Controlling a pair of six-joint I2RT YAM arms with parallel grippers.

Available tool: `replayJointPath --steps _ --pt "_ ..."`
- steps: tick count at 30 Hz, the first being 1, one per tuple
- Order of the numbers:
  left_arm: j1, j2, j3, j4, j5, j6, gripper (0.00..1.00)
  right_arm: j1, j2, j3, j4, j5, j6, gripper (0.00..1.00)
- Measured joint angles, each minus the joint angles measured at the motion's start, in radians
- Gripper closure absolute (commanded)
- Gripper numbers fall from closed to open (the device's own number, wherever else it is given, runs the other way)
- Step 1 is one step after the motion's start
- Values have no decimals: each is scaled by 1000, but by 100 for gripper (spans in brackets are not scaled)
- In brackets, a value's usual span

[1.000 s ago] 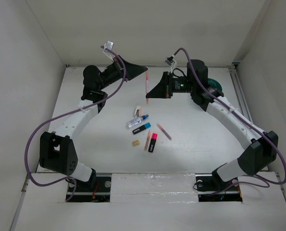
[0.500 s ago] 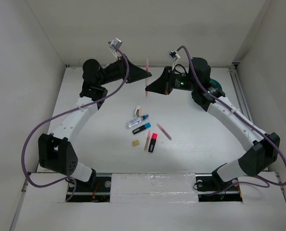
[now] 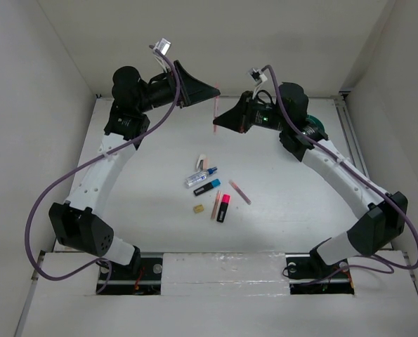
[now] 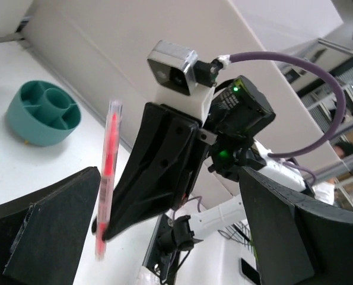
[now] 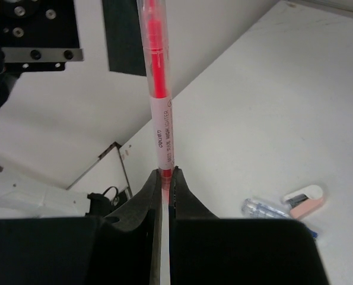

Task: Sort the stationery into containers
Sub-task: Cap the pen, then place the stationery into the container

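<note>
step judged: pen delivery. right gripper [image 5: 166, 173] clamped on the lower end of the pink pen [image 5: 158, 101], pen upright in mid-air; left gripper [image 3: 207, 89] spread wide, empty, alongside. next — carry it to the teal cup [image 4: 26, 127], lower into a compartment.

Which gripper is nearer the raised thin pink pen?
Right. The right gripper is shut on the thin pink pen's lower end; the left gripper is open, the pen between its spread fingers.

White arm links [image 3: 96, 175], black joints [image 3: 80, 228], purple cables [image 4: 283, 55], green LED [image 4: 234, 89].
</note>
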Motion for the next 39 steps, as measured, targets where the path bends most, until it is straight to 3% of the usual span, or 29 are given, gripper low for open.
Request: replayJointPath --steps 10,17,26,39 --pt "0 -30 2 -313 -250 159 0 -92 16 -1 -31 88 -67 100" --pt "1 -29 27 -529 -435 246 0 -147 6 -66 -17 319 -152 100" --pt "1 -62 -52 -599 -521 314 0 -330 -10 -238 125 676 -222 100" --pt "1 -106 -181 -598 -520 359 0 -510 42 -287 345 762 -280 100"
